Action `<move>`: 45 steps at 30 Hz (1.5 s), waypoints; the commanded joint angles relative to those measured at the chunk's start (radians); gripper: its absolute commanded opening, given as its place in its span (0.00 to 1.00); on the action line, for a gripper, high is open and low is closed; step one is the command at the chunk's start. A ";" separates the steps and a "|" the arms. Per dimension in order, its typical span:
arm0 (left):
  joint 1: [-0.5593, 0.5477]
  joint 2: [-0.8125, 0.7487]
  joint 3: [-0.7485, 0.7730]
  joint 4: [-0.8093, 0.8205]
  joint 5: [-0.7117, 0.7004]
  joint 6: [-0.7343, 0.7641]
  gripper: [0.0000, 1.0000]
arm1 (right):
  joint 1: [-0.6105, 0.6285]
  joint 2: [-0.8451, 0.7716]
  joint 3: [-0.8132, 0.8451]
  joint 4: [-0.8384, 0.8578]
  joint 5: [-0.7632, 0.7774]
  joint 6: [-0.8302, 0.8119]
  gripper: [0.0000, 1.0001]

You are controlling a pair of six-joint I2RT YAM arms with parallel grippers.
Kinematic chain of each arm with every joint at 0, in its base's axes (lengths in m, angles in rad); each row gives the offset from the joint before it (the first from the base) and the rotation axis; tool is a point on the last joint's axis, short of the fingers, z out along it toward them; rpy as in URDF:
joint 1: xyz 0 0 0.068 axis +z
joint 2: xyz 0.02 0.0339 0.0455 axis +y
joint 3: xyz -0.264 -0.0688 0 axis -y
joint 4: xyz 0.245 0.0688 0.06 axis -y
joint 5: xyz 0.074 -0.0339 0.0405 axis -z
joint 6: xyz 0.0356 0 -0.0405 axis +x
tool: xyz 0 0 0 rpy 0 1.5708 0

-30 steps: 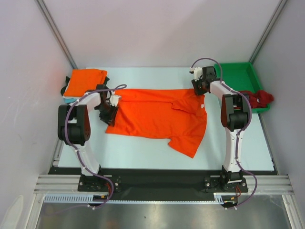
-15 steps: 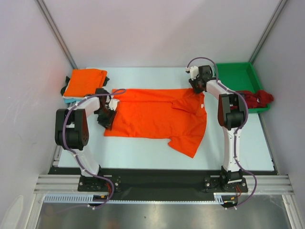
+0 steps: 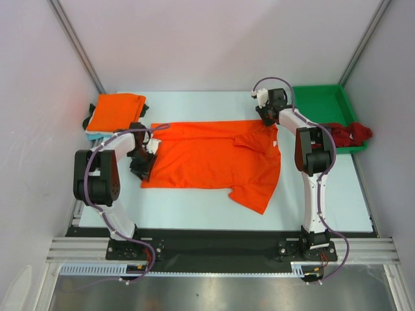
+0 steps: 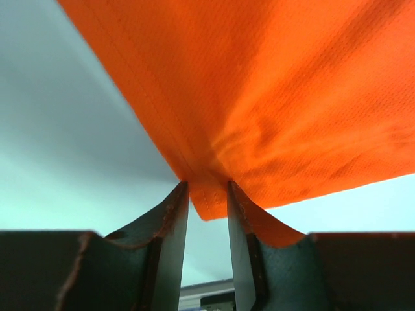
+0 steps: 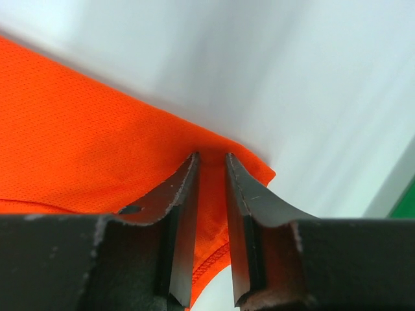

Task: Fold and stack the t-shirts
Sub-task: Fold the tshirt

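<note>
A folded orange tee (image 3: 115, 111) lies at the back left of the table (image 3: 194, 201). The left jaws are slightly open at the near left corner of a big orange tee (image 3: 214, 159) spread in the middle. The right jaws are slightly open over its far right corner. A red tee (image 3: 347, 134) lies over the tray (image 3: 321, 103) edge.

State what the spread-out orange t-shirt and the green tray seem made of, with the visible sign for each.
The spread-out orange t-shirt looks like a matte, perhaps synthetic knit: the wrist views show a fine dotted mesh and stitched hem. The green tray seems rigid plastic, smooth: straight walls, even colour.
</note>
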 commanded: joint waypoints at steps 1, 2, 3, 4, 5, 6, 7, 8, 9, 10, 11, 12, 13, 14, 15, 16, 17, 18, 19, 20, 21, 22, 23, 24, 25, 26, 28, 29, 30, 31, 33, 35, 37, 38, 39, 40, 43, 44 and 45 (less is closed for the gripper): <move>0.008 -0.073 0.051 -0.035 -0.027 0.002 0.36 | -0.002 0.011 0.024 0.014 0.039 -0.020 0.28; 0.010 -0.081 0.095 -0.045 -0.029 0.017 0.36 | -0.002 -0.004 0.023 0.014 0.037 -0.023 0.30; 0.008 -0.087 0.122 -0.046 -0.027 0.024 0.36 | -0.002 -0.024 0.020 0.010 0.034 -0.032 0.31; 0.008 -0.101 0.185 -0.049 -0.012 0.033 0.37 | -0.002 -0.071 0.009 0.005 0.028 -0.035 0.31; 0.008 -0.102 0.219 -0.054 0.000 0.044 0.38 | -0.002 -0.098 -0.003 0.001 0.013 -0.038 0.32; 0.008 -0.102 0.253 -0.058 0.020 0.051 0.38 | -0.002 -0.125 -0.017 -0.007 0.005 -0.039 0.33; 0.008 -0.102 0.315 -0.061 0.037 0.056 0.38 | -0.003 -0.195 -0.032 -0.013 -0.005 -0.041 0.34; 0.008 -0.098 0.336 -0.046 0.069 0.059 0.39 | 0.001 -0.228 -0.067 -0.033 -0.037 -0.046 0.36; 0.007 -0.098 0.339 -0.031 0.071 0.056 0.40 | 0.003 -0.269 -0.089 -0.045 -0.050 -0.055 0.38; 0.007 -0.096 0.336 -0.026 0.085 0.059 0.42 | 0.008 -0.308 -0.121 -0.049 -0.065 -0.093 0.39; 0.007 -0.098 0.331 -0.034 0.156 0.083 0.49 | 0.009 -0.396 -0.196 -0.049 -0.103 -0.117 0.41; 0.007 -0.108 0.321 -0.023 0.180 0.093 0.54 | 0.014 -0.441 -0.250 -0.041 -0.122 -0.147 0.42; 0.004 -0.119 0.289 -0.003 0.197 0.090 0.59 | 0.015 -0.486 -0.302 -0.033 -0.139 -0.168 0.43; 0.002 -0.127 0.270 0.044 0.206 0.079 0.65 | 0.015 -0.536 -0.349 -0.029 -0.189 -0.211 0.45; -0.009 -0.134 0.253 0.064 0.224 0.080 0.66 | 0.018 -0.616 -0.449 -0.048 -0.218 -0.234 0.45; -0.016 -0.135 0.224 0.101 0.218 0.080 0.67 | 0.021 -0.660 -0.491 -0.065 -0.270 -0.254 0.45; -0.024 -0.135 0.210 0.119 0.211 0.080 0.68 | 0.027 -0.700 -0.541 -0.082 -0.295 -0.307 0.47; -0.038 -0.130 0.200 0.135 0.188 0.084 0.68 | 0.040 -0.777 -0.625 -0.136 -0.315 -0.346 0.47; -0.045 -0.130 0.174 0.158 0.163 0.080 0.70 | 0.069 -0.815 -0.678 -0.160 -0.331 -0.392 0.47; -0.052 -0.130 0.164 0.199 0.137 0.067 0.74 | 0.093 -0.854 -0.724 -0.206 -0.340 -0.470 0.48; -0.058 -0.127 0.161 0.211 0.122 0.062 0.75 | 0.115 -0.935 -0.764 -0.226 -0.345 -0.513 0.48; -0.059 -0.119 0.164 0.218 0.090 0.053 0.77 | 0.150 -0.969 -0.851 -0.251 -0.363 -0.550 0.48; -0.061 -0.116 0.167 0.231 0.070 0.019 0.79 | 0.164 -1.010 -0.886 -0.292 -0.372 -0.585 0.48; -0.061 -0.113 0.175 0.222 0.068 0.016 0.79 | 0.181 -1.073 -0.929 -0.306 -0.377 -0.654 0.48; -0.061 -0.113 0.170 0.218 0.070 0.016 0.79 | 0.199 -1.104 -0.998 -0.317 -0.377 -0.679 0.48; -0.061 -0.124 0.160 0.216 0.073 0.016 0.80 | 0.228 -1.128 -1.034 -0.332 -0.378 -0.706 0.48; -0.061 -0.134 0.134 0.196 0.085 0.024 0.86 | 0.259 -1.188 -1.080 -0.355 -0.387 -0.773 0.48; -0.061 -0.141 0.124 0.167 0.086 0.030 0.84 | 0.288 -1.204 -1.121 -0.383 -0.394 -0.792 0.48; -0.061 -0.145 0.115 0.152 0.088 0.036 0.83 | 0.302 -1.219 -1.138 -0.400 -0.394 -0.809 0.48; -0.059 -0.153 0.086 0.141 0.091 0.042 0.78 | 0.314 -1.231 -1.153 -0.420 -0.395 -0.844 0.47; -0.061 -0.184 0.052 0.141 0.091 0.041 0.73 | 0.352 -1.267 -1.192 -0.484 -0.404 -0.881 0.45; -0.061 -0.197 0.016 0.146 0.091 0.025 0.66 | 0.380 -1.299 -1.215 -0.532 -0.412 -0.917 0.44; -0.061 -0.200 -0.009 0.153 0.090 0.012 0.62 | 0.417 -1.314 -1.243 -0.546 -0.421 -0.931 0.44; -0.061 -0.202 -0.015 0.159 0.088 -0.004 0.61 | 0.428 -1.323 -1.253 -0.549 -0.423 -0.937 0.44; -0.061 -0.204 -0.023 0.164 0.088 -0.013 0.61 | 0.451 -1.336 -1.267 -0.546 -0.423 -0.938 0.44; -0.061 -0.204 -0.034 0.166 0.088 -0.019 0.61 | 0.460 -1.336 -1.272 -0.544 -0.423 -0.938 0.44; -0.061 -0.214 -0.047 0.173 0.073 -0.025 0.61 | 0.489 -1.317 -1.275 -0.517 -0.421 -0.917 0.43; -0.061 -0.220 -0.052 0.173 0.065 -0.022 0.61 | 0.491 -1.310 -1.273 -0.495 -0.420 -0.900 0.44; -0.061 -0.227 -0.057 0.176 0.059 -0.019 0.61 | 0.491 -1.293 -1.272 -0.486 -0.420 -0.895 0.44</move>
